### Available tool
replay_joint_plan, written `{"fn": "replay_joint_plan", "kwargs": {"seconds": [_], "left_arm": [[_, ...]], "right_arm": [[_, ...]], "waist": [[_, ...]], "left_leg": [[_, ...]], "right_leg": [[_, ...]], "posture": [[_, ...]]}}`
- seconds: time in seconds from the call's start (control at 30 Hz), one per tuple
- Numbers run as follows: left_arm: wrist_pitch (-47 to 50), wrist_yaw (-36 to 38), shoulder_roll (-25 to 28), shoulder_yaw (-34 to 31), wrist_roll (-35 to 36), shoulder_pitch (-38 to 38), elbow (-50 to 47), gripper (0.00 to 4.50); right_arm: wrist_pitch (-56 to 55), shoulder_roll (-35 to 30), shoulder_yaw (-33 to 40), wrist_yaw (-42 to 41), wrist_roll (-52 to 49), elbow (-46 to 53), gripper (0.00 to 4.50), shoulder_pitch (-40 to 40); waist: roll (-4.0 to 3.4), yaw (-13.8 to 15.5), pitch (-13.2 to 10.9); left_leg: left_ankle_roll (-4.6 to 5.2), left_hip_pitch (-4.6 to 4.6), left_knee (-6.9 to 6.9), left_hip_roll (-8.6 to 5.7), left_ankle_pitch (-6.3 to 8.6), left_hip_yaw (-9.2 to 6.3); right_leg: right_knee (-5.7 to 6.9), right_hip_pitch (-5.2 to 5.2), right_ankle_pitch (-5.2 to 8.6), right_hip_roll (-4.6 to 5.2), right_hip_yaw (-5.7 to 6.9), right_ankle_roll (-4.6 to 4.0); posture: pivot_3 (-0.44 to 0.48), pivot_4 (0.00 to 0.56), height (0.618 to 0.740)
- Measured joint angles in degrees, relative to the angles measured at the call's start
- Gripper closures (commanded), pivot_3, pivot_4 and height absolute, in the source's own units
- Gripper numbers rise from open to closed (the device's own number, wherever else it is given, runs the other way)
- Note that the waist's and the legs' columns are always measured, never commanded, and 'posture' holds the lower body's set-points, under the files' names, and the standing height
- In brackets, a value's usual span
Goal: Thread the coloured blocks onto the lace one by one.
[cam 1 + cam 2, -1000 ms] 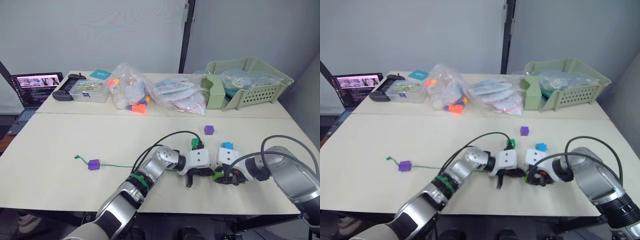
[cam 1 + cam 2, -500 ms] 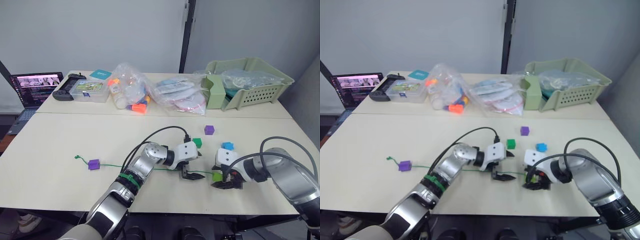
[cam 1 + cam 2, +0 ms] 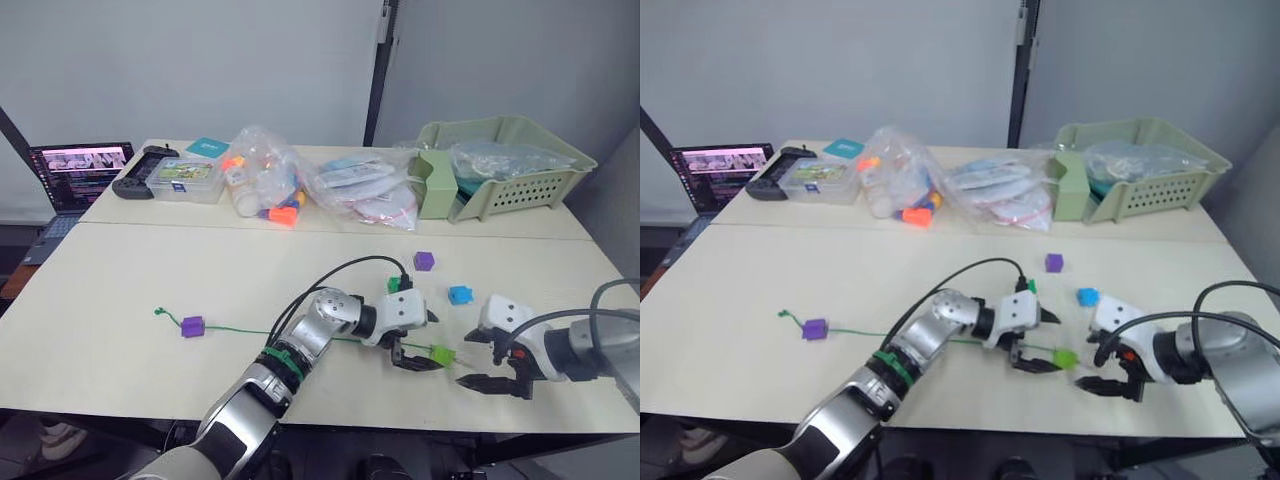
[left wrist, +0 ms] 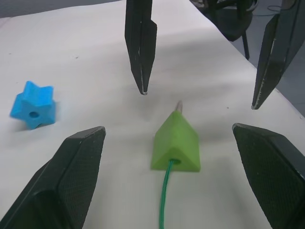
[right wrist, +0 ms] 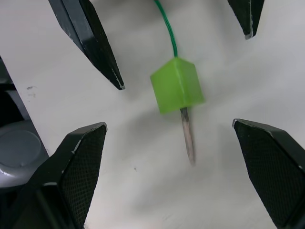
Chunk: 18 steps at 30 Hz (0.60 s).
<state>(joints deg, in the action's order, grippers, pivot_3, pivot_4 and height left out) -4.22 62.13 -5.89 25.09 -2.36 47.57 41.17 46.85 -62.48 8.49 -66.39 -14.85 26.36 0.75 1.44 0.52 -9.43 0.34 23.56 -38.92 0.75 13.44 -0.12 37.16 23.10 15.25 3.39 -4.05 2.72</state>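
Note:
A lime green block (image 3: 441,353) lies on the table, threaded on the green lace (image 3: 240,332). The lace's stiff tip (image 5: 188,138) pokes out of the block's far side. My left gripper (image 3: 428,342) stands open around the lace just behind this block. My right gripper (image 3: 465,360) is open too, a little to the right, facing the tip and touching nothing. A purple block (image 3: 192,326) sits on the lace near its knotted loop end (image 3: 160,312). A blue block (image 3: 460,295), a dark green block (image 3: 395,285) and a second purple block (image 3: 424,261) lie loose.
At the back stand a pale green basket (image 3: 500,165), clear bags of toys (image 3: 265,185), a clear box (image 3: 180,180) and a laptop (image 3: 75,170). The table's front edge (image 3: 350,420) runs close under both grippers.
Both grippers have opened. The right one let go of the lime green block and drew back to the right. The block now lies on the table with the lace through it.

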Motion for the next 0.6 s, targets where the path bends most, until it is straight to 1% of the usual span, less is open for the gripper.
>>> {"fn": "replay_joint_plan", "kwargs": {"seconds": [0.07, 0.17, 0.27, 0.37, 0.5, 0.6], "left_arm": [[-0.95, -0.31, -0.14, 0.64, -0.99, 0.71, 2.92, 0.0], [-1.59, -0.99, -0.27, 1.24, -2.3, 1.49, 6.51, 0.0], [-2.95, -2.02, -0.53, 1.41, -2.85, 2.45, 9.02, 0.85], [-4.09, -2.46, -0.63, 1.41, -2.84, 3.08, 10.56, 1.89], [-5.45, -2.73, -0.66, 1.45, -2.81, 3.12, 11.55, 3.15], [-5.96, -3.17, -0.71, 1.57, -2.67, 3.57, 11.42, 3.38]], "right_arm": [[0.66, 0.0, 2.63, 1.41, -0.04, 1.86, 0.03, -3.72], [1.28, 0.11, 4.84, 2.99, -0.04, 3.11, 0.03, -7.15], [1.28, 0.32, 6.3, 4.23, -0.07, 3.86, 0.0, -8.69], [1.14, 0.45, 6.7, 5.12, -0.1, 4.11, 0.0, -9.53], [1.03, 0.48, 6.7, 5.62, -0.12, 4.11, 0.0, -10.24], [0.29, 0.48, 6.65, 5.88, -0.11, 4.07, 0.0, -10.04]], "waist": [[0.01, -0.03, -0.01], [0.02, -0.05, -0.01], [0.03, -0.01, -0.01], [0.04, -0.02, -0.02], [0.05, -0.11, -0.02], [0.07, -0.07, -0.04]], "left_leg": [[0.0, 0.0, -0.01, 0.0, 0.0, 0.01], [0.0, 0.01, -0.02, -0.01, 0.0, 0.01], [0.0, -0.02, -0.03, 0.0, 0.0, 0.01], [0.0, -0.06, -0.04, -0.01, 0.0, 0.02], [0.0, -0.14, -0.06, -0.01, -0.02, 0.03], [0.01, -0.36, -0.05, 0.0, -0.02, 0.02]], "right_leg": [[0.0, 0.0, 0.0, -0.01, -0.01, 0.0], [0.0, 0.0, 0.0, 0.0, -0.02, 0.01], [-0.01, -0.04, 0.0, 0.0, -0.02, 0.02], [-0.01, -0.08, -0.02, -0.01, -0.03, 0.05], [-0.01, -0.15, -0.03, -0.01, -0.05, 0.08], [-0.08, -0.43, -0.01, -0.01, -0.03, 0.13]], "posture": [[0.0, 0.15, 0.737], [0.0, 0.15, 0.737], [0.0, 0.15, 0.737], [0.0, 0.15, 0.737], [0.0, 0.15, 0.737], [0.0, 0.15, 0.737]]}}
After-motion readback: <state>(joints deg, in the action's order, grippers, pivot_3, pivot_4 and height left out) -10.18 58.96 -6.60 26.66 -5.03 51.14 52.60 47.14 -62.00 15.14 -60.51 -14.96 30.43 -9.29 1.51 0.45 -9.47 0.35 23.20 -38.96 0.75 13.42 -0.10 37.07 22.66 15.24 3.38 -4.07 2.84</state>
